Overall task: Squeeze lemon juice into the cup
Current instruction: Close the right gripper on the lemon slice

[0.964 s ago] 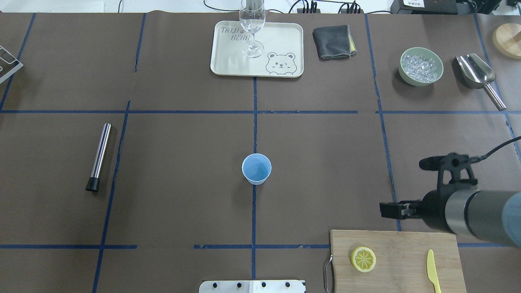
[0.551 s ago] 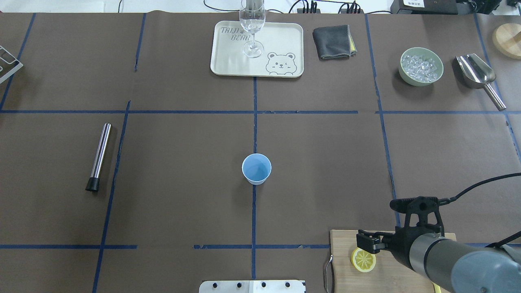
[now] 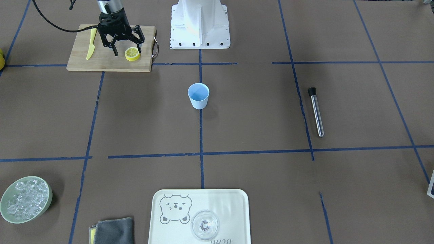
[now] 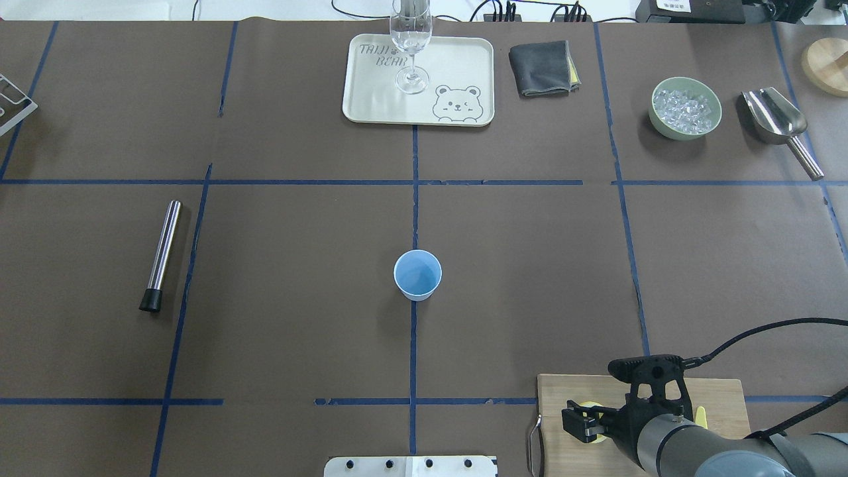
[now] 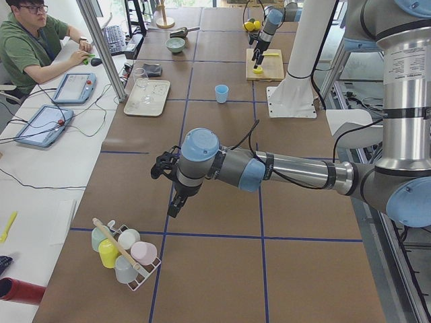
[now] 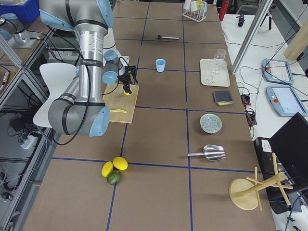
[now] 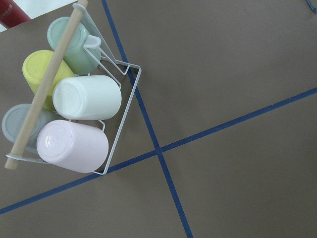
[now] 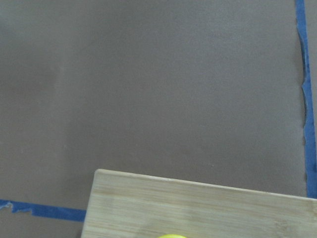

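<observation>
The lemon (image 3: pixel 132 54) is a thick yellow slice lying flat on the wooden cutting board (image 3: pixel 101 64) at the robot's near right. My right gripper (image 3: pixel 127 49) is open and hangs just over it, with one finger on each side. In the overhead view the gripper (image 4: pixel 583 424) hides most of the slice. The light-blue cup (image 4: pixel 417 274) stands upright and empty at the table's middle, well away from it. My left gripper (image 5: pixel 168 182) shows only in the exterior left view, far from both, so I cannot tell if it is open or shut.
A yellow knife (image 3: pixel 90 47) lies on the board beside the gripper. At the far side are a tray (image 4: pixel 457 66) with a wine glass (image 4: pixel 411 46), a grey cloth (image 4: pixel 542 67), a bowl of ice (image 4: pixel 684 108) and a scoop (image 4: pixel 778 122). A metal muddler (image 4: pixel 161 255) lies left. A cup rack (image 7: pixel 74 104) sits under the left wrist.
My right gripper has moved back toward the robot and down over the cutting board, and now covers most of the lemon slice. The cup and the other things have not moved.
</observation>
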Controlling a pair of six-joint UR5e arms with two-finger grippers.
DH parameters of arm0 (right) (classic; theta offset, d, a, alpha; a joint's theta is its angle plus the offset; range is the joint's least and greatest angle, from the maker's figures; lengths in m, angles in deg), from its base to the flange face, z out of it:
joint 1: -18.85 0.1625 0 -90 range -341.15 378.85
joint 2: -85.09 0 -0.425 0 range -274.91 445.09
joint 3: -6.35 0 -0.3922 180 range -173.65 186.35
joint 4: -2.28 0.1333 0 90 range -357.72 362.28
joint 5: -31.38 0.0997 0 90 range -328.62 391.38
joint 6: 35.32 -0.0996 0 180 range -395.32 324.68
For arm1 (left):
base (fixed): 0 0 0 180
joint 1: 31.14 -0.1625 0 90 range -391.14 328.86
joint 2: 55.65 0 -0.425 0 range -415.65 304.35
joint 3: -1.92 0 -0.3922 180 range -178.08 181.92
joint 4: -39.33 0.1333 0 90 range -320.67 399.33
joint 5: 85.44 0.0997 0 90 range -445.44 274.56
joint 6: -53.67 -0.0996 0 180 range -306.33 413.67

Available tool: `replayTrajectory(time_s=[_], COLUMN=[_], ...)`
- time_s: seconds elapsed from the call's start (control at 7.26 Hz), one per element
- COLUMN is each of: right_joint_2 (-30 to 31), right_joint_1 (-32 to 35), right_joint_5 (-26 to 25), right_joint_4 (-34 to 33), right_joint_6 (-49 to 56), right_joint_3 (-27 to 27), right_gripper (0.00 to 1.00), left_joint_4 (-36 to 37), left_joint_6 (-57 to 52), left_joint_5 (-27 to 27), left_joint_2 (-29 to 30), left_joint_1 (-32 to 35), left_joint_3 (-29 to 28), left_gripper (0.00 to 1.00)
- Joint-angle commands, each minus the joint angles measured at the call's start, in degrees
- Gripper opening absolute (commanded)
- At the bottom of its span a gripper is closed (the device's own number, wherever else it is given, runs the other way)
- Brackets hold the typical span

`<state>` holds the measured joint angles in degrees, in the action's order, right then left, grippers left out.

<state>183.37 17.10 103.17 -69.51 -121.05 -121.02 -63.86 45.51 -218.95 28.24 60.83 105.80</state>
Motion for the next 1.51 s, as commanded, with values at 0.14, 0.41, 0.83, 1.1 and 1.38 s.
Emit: replayTrajectory(time_s=[0.14, 0.41, 0.83, 1.1, 1.38], right_joint_2=[-0.45, -2.63, -3.80, -3.53, -3.44], right_joint_1=[-1.23, -1.32, -0.79, -0.62, -0.70], right_joint_5=[-0.42, -0.42, -0.25, -0.07, 0.19], right_joint_4=[-1.42, -1.42, -1.41, -1.42, -1.59], right_joint_6=[0.03, 0.03, 0.03, 0.12, 0.21], right_joint_3=[0.63, 2.73, 4.42, 4.24, 4.15], right_gripper=[0.97, 0.95, 0.93, 0.92, 0.90], left_joint_4=[0.00, 0.00, 0.00, 0.00, 0.00], left_joint_6=[0.08, 0.08, 0.00, 0.00, 0.08], left_joint_5=[0.00, 0.00, 0.00, 0.00, 0.00], left_joint_2=[0.14, 0.14, -0.04, -0.04, -0.04], left_joint_1=[-0.03, -0.03, 0.05, 0.05, 0.05], left_joint_3=[0.10, 0.10, 0.10, 0.10, 0.10], left_gripper=[1.00, 1.00, 1.00, 1.00, 1.00])
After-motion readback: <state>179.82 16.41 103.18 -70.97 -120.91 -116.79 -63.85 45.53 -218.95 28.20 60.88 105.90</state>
